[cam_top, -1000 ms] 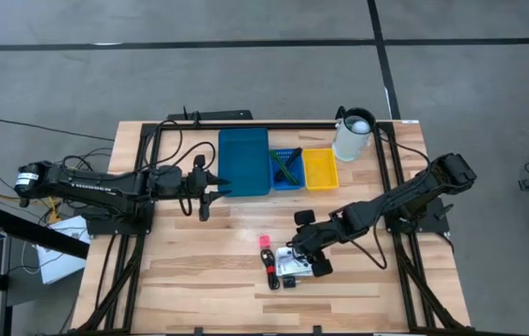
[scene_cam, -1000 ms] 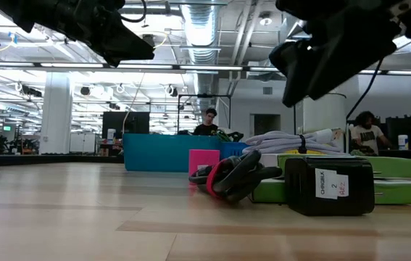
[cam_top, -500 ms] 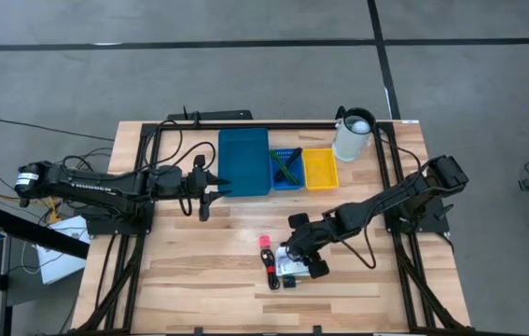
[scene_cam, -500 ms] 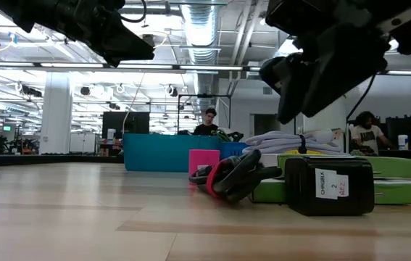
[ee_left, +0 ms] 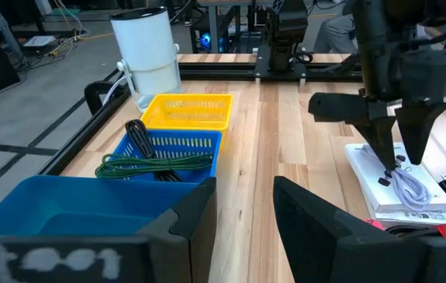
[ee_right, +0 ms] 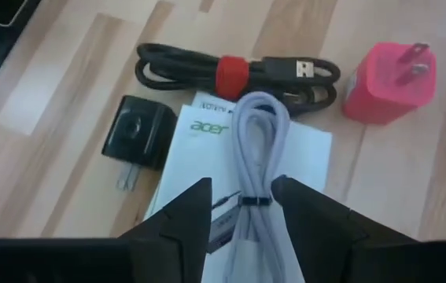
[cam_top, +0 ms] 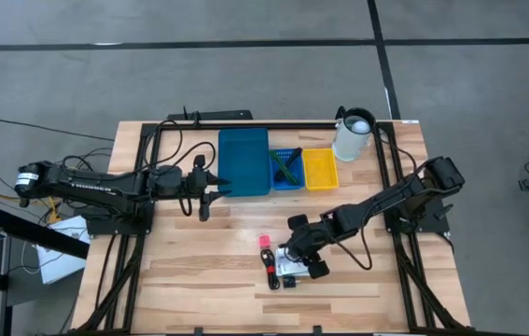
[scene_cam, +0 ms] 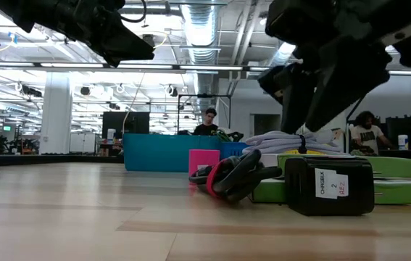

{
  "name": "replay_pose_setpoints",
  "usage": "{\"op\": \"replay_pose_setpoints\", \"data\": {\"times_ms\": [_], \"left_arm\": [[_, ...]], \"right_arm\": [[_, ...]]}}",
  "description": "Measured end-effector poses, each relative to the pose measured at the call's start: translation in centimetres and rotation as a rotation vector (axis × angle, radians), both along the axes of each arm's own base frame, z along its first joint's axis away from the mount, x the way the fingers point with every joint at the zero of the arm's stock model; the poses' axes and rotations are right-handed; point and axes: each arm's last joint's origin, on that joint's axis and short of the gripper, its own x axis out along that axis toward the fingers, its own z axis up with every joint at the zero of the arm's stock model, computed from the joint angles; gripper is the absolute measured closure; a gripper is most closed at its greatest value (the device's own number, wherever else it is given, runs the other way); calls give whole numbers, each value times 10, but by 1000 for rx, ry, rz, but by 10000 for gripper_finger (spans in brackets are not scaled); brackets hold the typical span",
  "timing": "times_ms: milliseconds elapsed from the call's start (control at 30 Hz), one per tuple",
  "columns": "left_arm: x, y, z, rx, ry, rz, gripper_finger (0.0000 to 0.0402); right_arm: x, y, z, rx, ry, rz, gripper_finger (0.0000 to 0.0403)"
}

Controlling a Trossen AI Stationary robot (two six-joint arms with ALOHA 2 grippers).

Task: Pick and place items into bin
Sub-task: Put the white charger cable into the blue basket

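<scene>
On the pale wooden slat table [cam_top: 199, 271], the right gripper [ee_right: 242, 206] hangs low over a cluster of items near the middle of the front edge. Its dark fingers [ee_right: 177, 218] stand apart, one on each side of a coiled pale lilac cable [ee_right: 258, 161], not yet clenched on it. The cable lies on a white printed Acer box [ee_right: 199, 165]. Just beside the box sit a small black plug-in charger block [ee_right: 138, 137], a bundled black USB cable with a red strap [ee_right: 234, 72] and a pink-red plug adapter [ee_right: 388, 82].

The left gripper [cam_top: 210, 185] waits near the rear left of the table, just beside a large blue plastic bin [cam_top: 243, 161], fingers parted and grasping nothing. Along the rear edge next to it stand a small blue basket [ee_left: 177, 145] holding green and black cords, a yellow basket [ee_left: 189, 110], then a white jug [ee_left: 145, 49].
</scene>
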Motion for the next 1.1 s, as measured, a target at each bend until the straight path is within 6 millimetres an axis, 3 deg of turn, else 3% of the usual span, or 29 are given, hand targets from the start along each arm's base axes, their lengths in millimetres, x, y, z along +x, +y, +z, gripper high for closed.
{"op": "replay_pose_setpoints", "data": {"times_ms": [600, 1100], "left_arm": [[0, 0, 0, -5, -1, -6, 285], [0, 0, 0, -5, -1, -6, 285]], "right_arm": [[4, -5, -3, 12, 4, 1, 284], [5, -5, -7, 5, 10, 15, 285]]}}
